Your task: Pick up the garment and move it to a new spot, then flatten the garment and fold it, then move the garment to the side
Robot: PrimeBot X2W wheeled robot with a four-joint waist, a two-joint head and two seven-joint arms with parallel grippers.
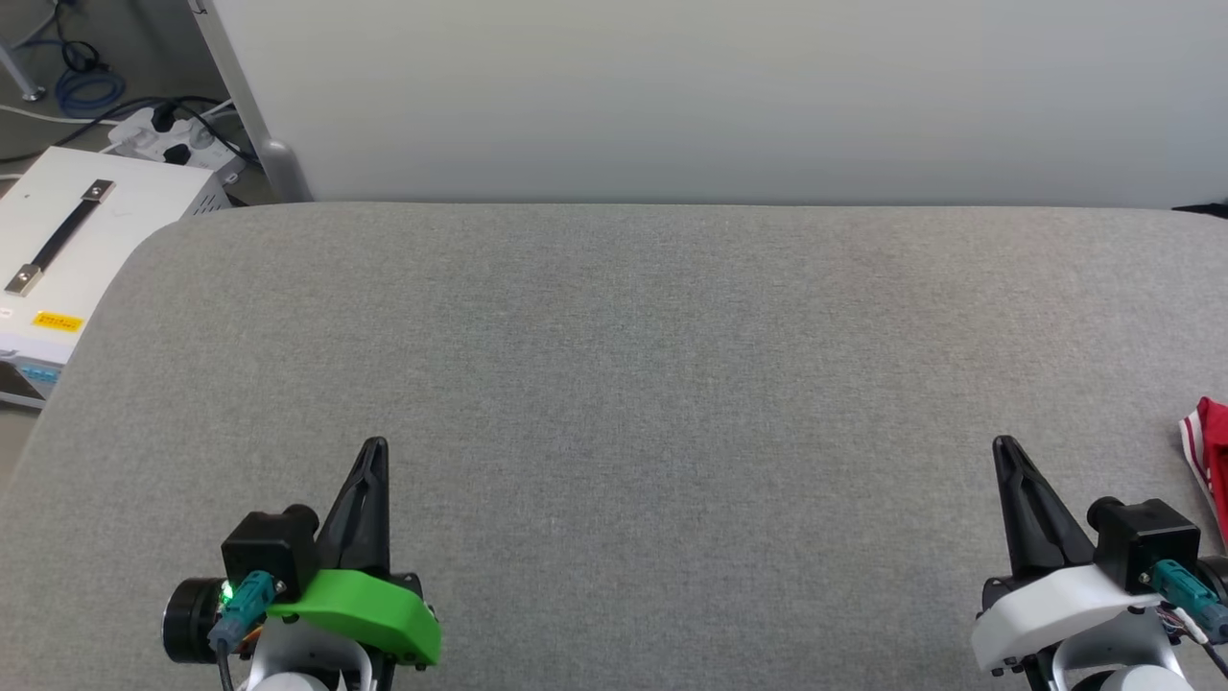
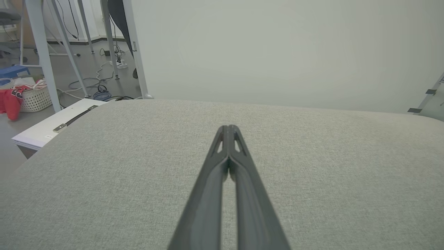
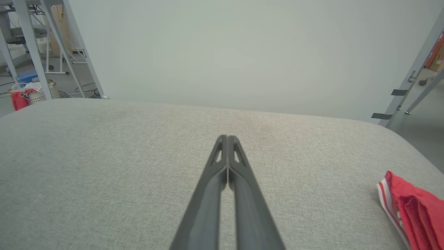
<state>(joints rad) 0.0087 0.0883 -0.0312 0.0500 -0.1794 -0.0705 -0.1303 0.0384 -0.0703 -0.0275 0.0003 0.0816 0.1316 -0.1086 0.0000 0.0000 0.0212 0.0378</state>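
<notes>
Left pincer: the left pincer (image 1: 375, 449) (image 2: 229, 129), two long dark fingers on a green-shelled wrist, is pressed fully together with its tips meeting and nothing between them.
Left pincer place: near-left part of the bench, pointing at the far edge.
Right pincer: the right pincer (image 1: 1004, 445) (image 3: 227, 138), the same dark fingers on a white-shelled wrist, is likewise closed tip to tip and holds nothing.
Right pincer place: near-right part of the bench, pointing at the far edge.
Garment: the red jersey-style garment with red-and-white striped trim (image 1: 1215, 449) (image 3: 414, 208) lies bunched at the bench's right edge, just beside the right pincer on its outer side and apart from it. It is partly cut off by the frame.
Bench: a grey fabric-covered bench with rounded corners (image 1: 614, 326).
Backdrop: a pale grey upright panel (image 1: 691, 96) stands along the far edge.
Off the far-left corner: a white box with a black strap handle and a yellow label (image 1: 67, 245). Beyond it on the floor are a white power strip (image 1: 168, 142) and a coiled blue cable (image 1: 88, 91).
Basket: a white perforated basket (image 2: 34, 100) (image 3: 44, 93) stands on the floor well left of the bench.
Basket contents: red cloth with dark lettering (image 2: 12, 101) (image 3: 20, 99), piled in and hanging over the rim.
</notes>
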